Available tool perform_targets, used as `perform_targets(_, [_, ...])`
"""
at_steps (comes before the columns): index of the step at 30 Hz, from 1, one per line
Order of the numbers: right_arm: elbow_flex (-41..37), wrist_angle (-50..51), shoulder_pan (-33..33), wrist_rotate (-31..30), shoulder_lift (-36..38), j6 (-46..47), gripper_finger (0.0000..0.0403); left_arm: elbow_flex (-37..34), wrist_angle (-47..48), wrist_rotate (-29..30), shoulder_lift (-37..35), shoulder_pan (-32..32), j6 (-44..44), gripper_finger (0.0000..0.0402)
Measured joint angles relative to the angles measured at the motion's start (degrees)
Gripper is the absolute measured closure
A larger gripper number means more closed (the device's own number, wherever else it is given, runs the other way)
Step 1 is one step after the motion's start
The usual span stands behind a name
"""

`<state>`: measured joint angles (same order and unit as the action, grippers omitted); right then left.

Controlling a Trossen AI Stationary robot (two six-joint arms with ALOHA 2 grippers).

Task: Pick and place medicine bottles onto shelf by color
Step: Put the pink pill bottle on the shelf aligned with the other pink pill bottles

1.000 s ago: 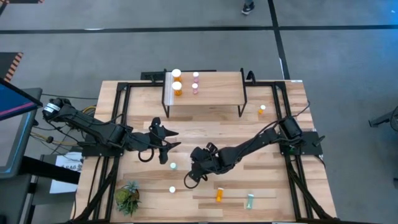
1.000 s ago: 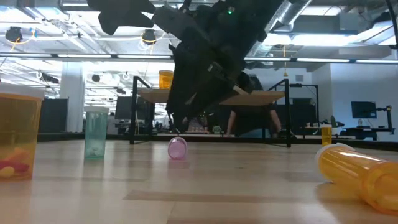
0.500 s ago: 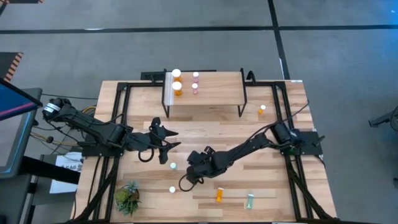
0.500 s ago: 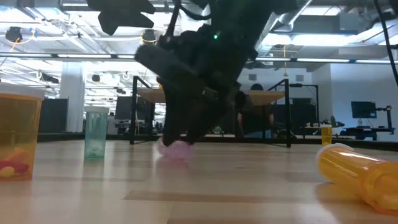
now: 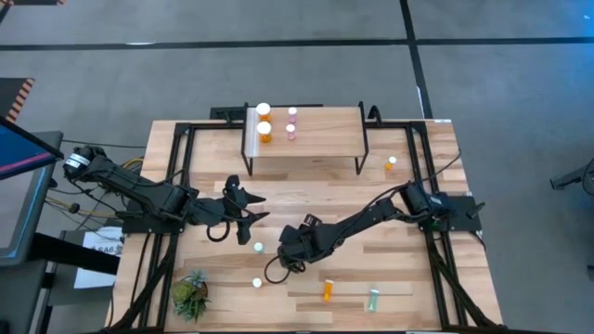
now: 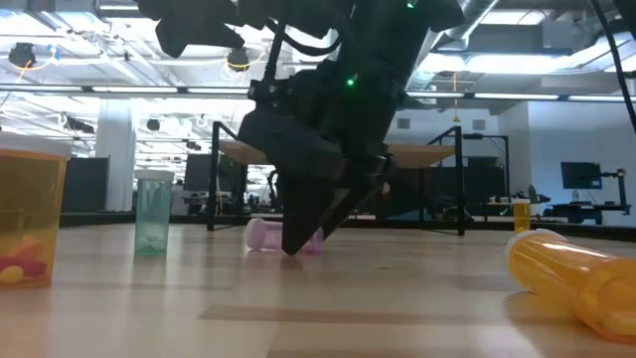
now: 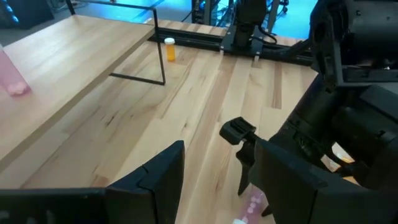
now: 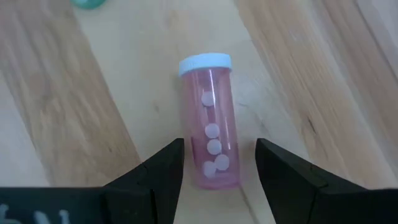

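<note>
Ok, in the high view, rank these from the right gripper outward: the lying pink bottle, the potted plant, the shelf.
1. Pink bottle: lying between the right gripper's open fingers.
2. Shelf: far table edge.
3. Potted plant: near table corner, on the left arm's side.

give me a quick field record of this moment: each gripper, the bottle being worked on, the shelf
right gripper: open, low over the table, fingers either side of the pink bottle
pink bottle: lying on its side on the table, white cap on, not yet gripped
left gripper: open, hanging above the table left of centre, holding nothing
shelf: two orange and two pink bottles standing at its left end
</note>
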<state>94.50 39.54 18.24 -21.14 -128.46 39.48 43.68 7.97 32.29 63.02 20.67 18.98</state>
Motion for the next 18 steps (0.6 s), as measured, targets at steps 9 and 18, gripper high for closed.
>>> perform_targets(9, [0.0, -1.2, 0.0, 1.5, -0.1, -6.9, 0.0231, 0.0, 0.0, 0.0, 0.0, 0.0, 0.3, 0.0219])
perform_targets(18, [-0.1, -1.0, 0.1, 1.7, 0.0, -8.5, 0.0288, 0.0, 0.0, 0.0, 0.0, 0.0, 0.3, 0.0219])
